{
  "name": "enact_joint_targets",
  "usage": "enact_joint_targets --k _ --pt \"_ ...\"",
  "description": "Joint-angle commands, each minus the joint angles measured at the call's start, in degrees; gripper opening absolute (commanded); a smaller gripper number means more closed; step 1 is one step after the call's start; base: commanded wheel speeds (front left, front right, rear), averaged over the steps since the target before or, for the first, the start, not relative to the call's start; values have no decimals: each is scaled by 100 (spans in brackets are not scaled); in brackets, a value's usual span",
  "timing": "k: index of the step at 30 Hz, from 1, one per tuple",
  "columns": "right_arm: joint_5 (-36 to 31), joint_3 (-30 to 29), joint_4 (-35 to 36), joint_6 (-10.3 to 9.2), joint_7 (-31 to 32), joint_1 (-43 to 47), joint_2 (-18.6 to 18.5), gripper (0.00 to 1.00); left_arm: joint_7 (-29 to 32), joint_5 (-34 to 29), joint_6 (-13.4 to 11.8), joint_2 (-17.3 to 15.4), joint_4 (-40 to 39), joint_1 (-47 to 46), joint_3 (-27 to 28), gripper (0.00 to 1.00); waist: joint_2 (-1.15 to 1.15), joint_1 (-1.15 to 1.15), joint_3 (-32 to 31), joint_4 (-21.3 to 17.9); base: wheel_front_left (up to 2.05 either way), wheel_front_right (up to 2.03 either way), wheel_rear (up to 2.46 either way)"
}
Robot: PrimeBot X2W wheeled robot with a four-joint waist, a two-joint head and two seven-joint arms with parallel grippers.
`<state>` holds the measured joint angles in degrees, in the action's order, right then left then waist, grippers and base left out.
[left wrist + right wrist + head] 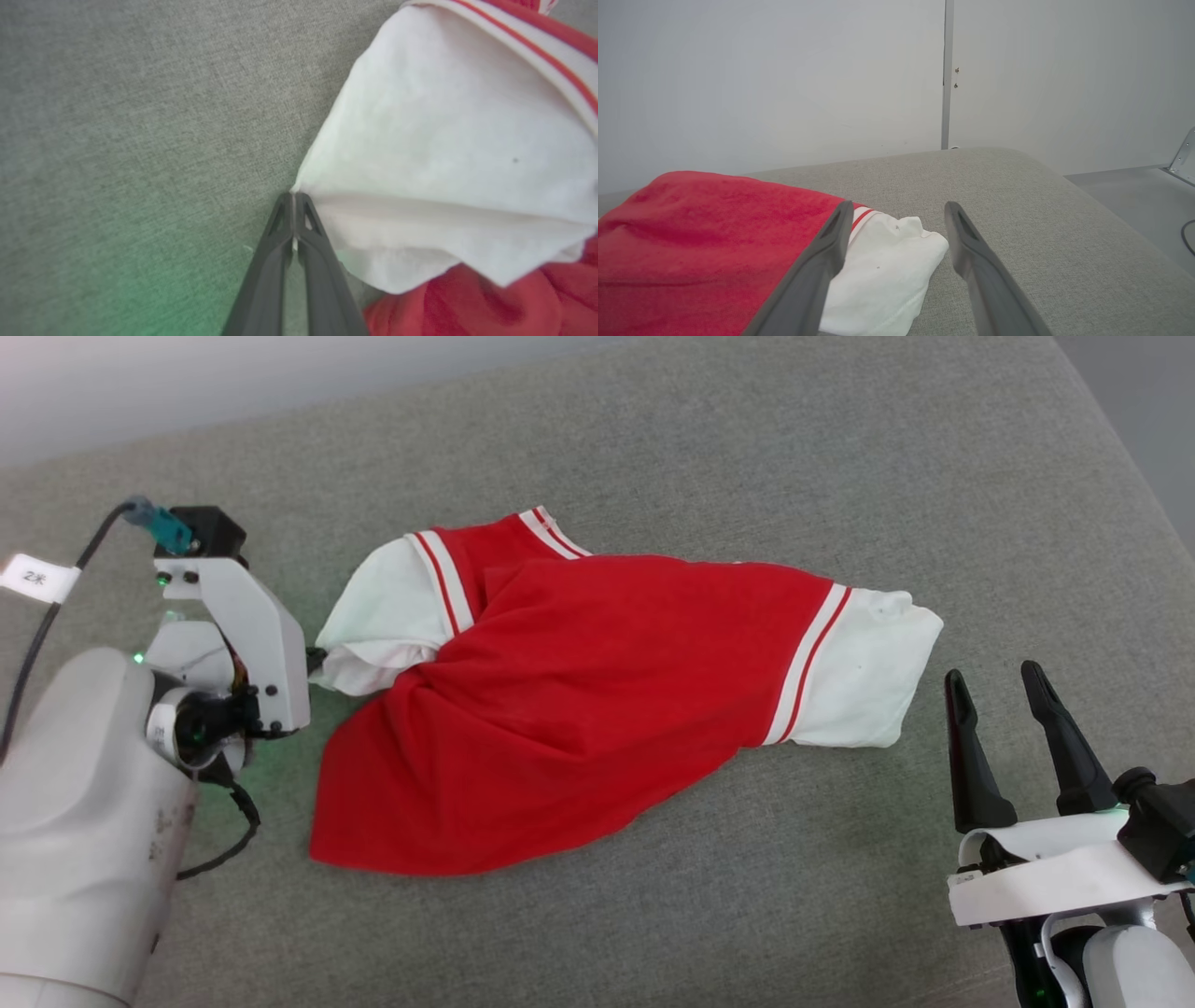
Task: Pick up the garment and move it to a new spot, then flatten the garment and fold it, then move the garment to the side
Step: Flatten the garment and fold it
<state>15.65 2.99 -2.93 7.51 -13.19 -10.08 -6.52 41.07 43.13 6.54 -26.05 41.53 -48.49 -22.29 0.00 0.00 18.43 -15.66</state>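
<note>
Garment (579, 700): lies sideways before you on the grey cushion (747, 448), a white sleeve at each end. Your left hand (294, 198) pinches one sleeve's edge; right hand (992, 674) spread, empty.

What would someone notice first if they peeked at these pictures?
The bright red shirt jumps out, lying crumpled in the middle of the grey cushion with a white sleeve at each end. Next comes the left end effector, shut on the corner of one white sleeve. The right end effector is open beside the other sleeve, not touching it.
</note>
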Motion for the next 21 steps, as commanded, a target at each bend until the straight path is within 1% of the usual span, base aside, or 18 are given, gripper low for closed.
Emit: enact_joint_targets --k 1,5,10,14,21 --pt "-3 -21 -8 -4 -35 -26 17 100 134 23 25 86 107 228 -114 0 0 0 -25 24 0 0 0" --pt "-32 -78 -26 -4 -18 46 7 100 39 14 26 -40 -24 171 -79 0 0 0 -115 112 0 0 0" --pt "-54 -166 -24 -4 43 125 -22 100 -98 44 -69 -220 -328 199 50 0 0 0 -281 260 0 0 0" --pt "-53 -225 -6 -4 110 186 -59 100 -187 96 -156 -390 -617 401 161 0 0 0 -426 423 0 0 0" --pt "-88 -298 70 -4 257 339 -103 100 -296 192 -436 -733 -1127 925 399 0 0 0 -658 720 0 0 0"
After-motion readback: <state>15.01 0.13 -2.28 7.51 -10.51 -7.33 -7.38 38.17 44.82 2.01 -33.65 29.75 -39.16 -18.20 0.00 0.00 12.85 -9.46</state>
